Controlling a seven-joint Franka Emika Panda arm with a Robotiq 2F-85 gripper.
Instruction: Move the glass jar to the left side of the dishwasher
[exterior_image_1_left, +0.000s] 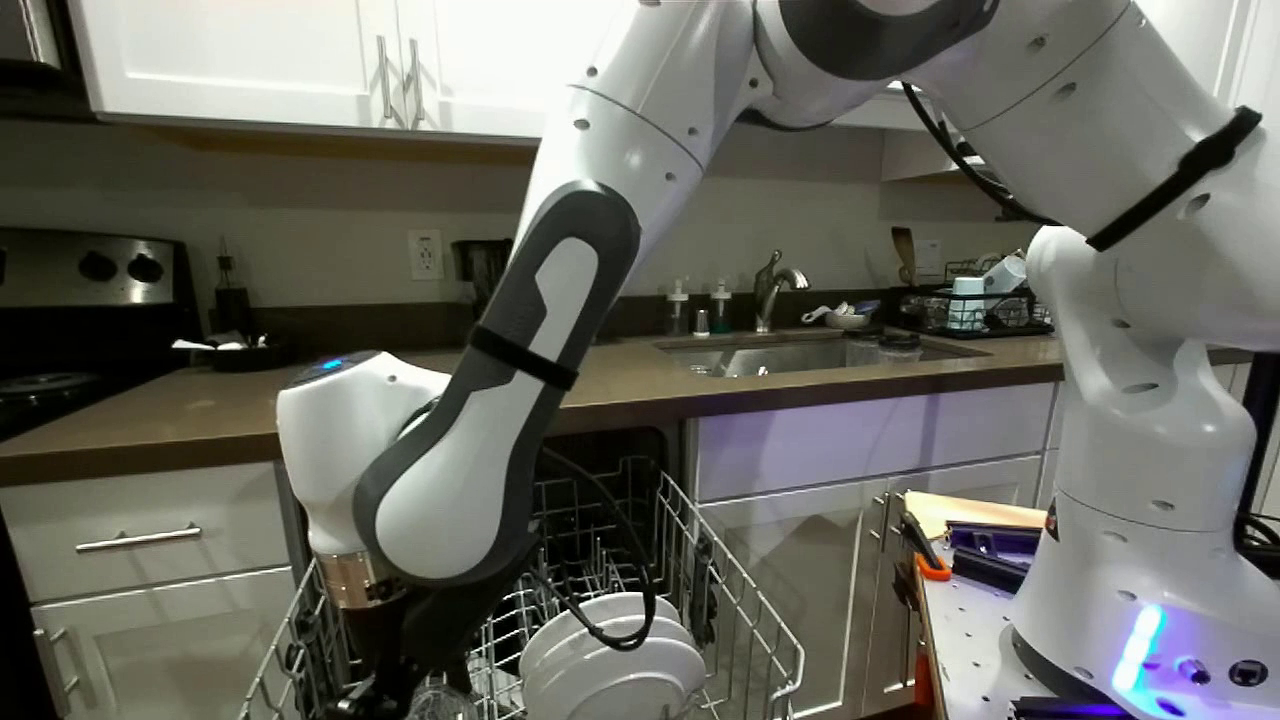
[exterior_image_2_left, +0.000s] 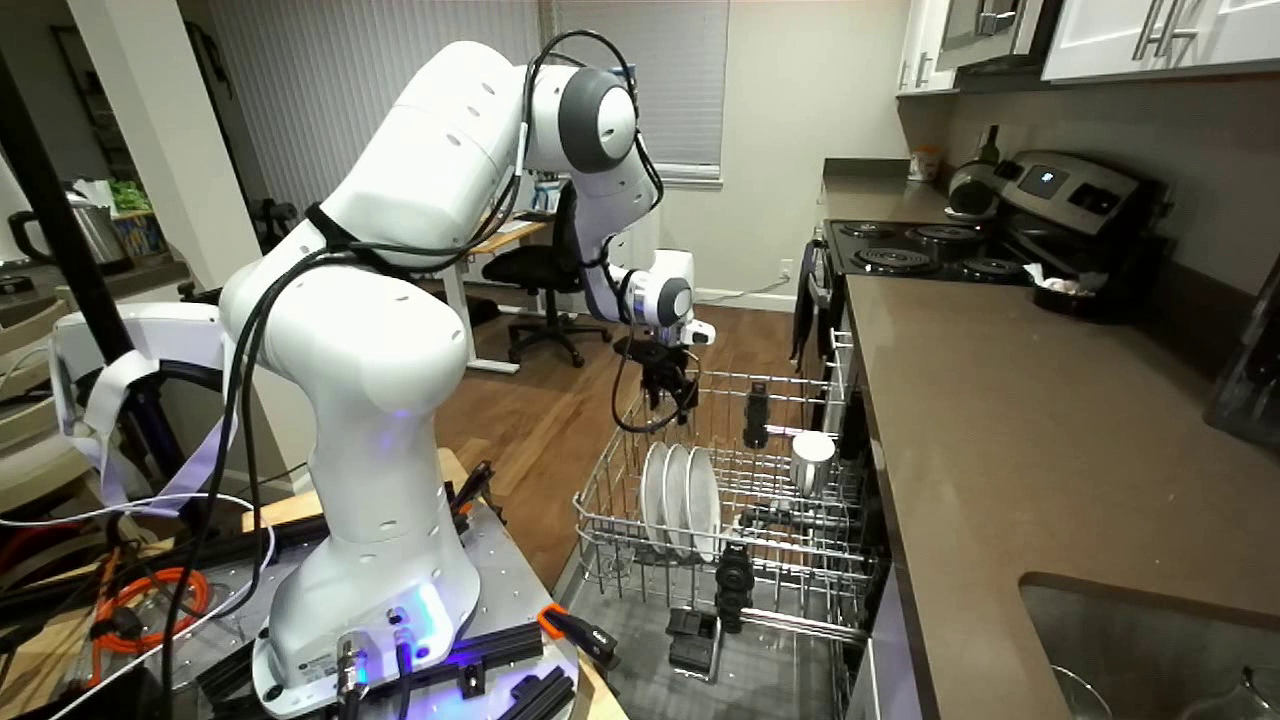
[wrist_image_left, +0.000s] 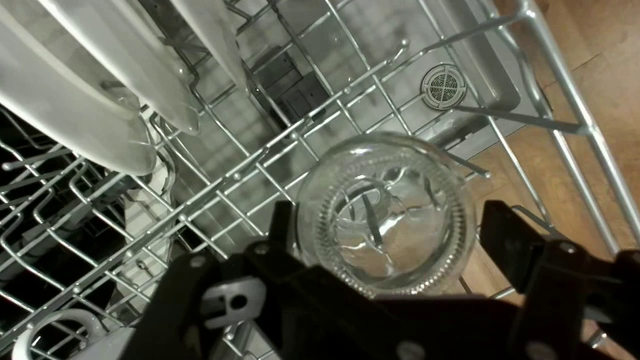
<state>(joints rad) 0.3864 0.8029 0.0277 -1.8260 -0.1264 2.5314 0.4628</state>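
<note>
The clear glass jar (wrist_image_left: 385, 215) stands base up in the dishwasher rack, near the rack's outer wire wall (wrist_image_left: 558, 67) in the wrist view. Part of the jar shows at the bottom edge of an exterior view (exterior_image_1_left: 440, 702). My gripper (wrist_image_left: 386, 222) is open, with one black finger on each side of the jar and a narrow gap at both sides. The jar's lower part is hidden beneath its base. In an exterior view the gripper (exterior_image_2_left: 680, 395) is over the far end of the pulled-out rack (exterior_image_2_left: 640, 532).
Three white plates (exterior_image_2_left: 678, 500) stand upright in the rack, also in the wrist view (wrist_image_left: 115, 55). A white mug (exterior_image_2_left: 812, 458) sits on the counter side of the rack. The countertop (exterior_image_2_left: 980, 420) edge runs along the dishwasher. A cable (exterior_image_1_left: 610, 500) hangs from the arm.
</note>
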